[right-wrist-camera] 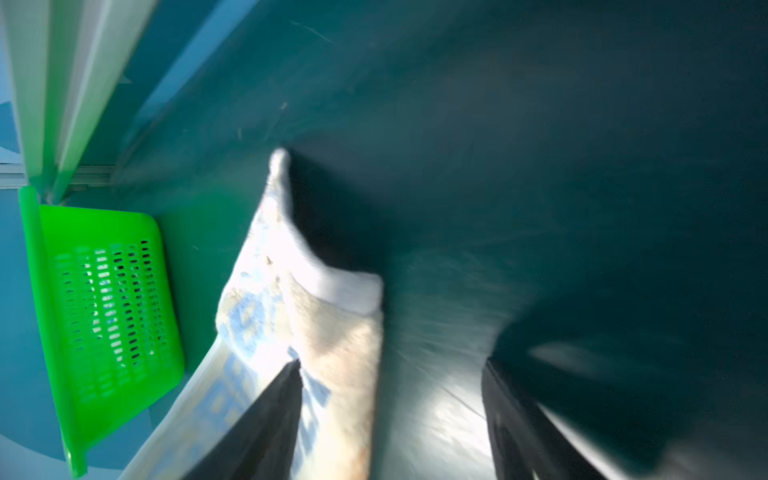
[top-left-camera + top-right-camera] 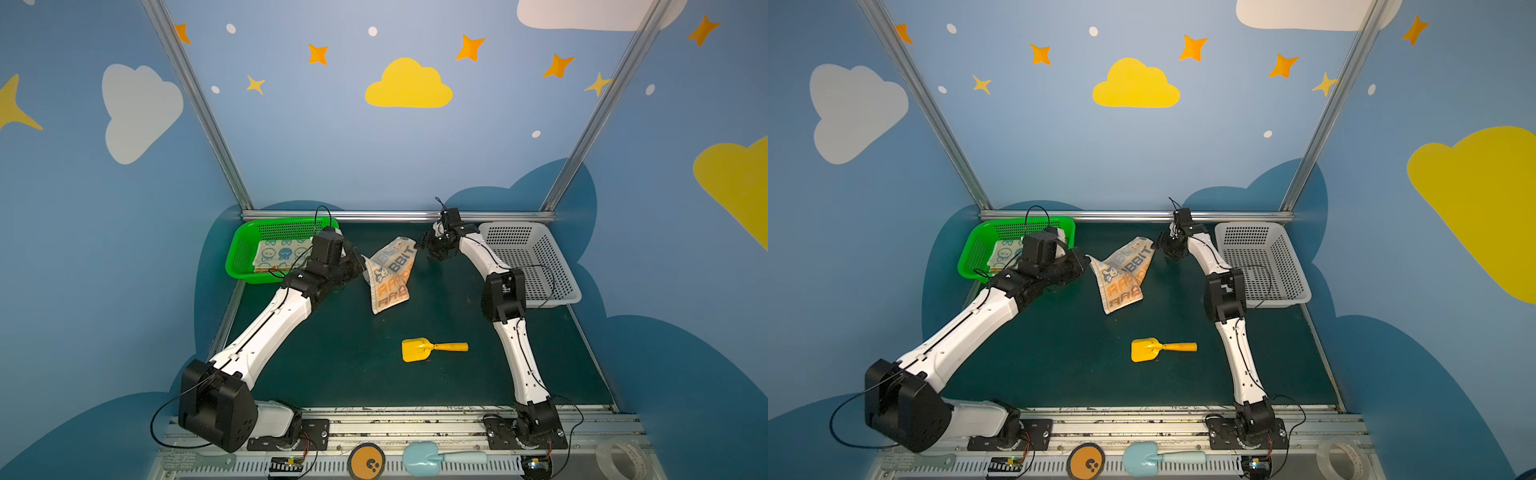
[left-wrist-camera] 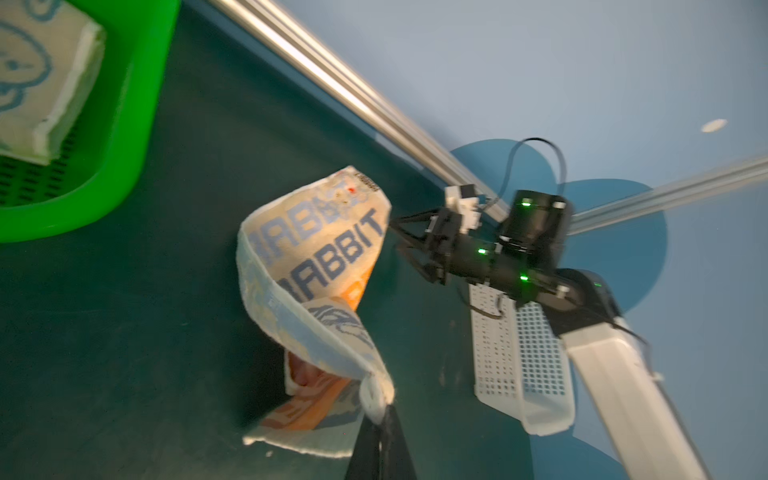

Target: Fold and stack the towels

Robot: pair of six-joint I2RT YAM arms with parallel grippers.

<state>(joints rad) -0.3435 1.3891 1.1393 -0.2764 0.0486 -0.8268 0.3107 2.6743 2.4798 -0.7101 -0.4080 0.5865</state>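
Observation:
The cream towel with blue and orange letters hangs twisted over the middle of the mat, its lower end resting on it. My left gripper is shut on one corner of this towel. My right gripper is open at a lower corner; the cloth lies against one finger with the jaws wide apart. A folded cream-blue towel with blue faces lies in the green basket, an orange edge showing beneath it.
A white basket stands at the back right, behind my right arm. A yellow toy shovel lies on the mat nearer the front. The green basket sits at the back left against the metal rail.

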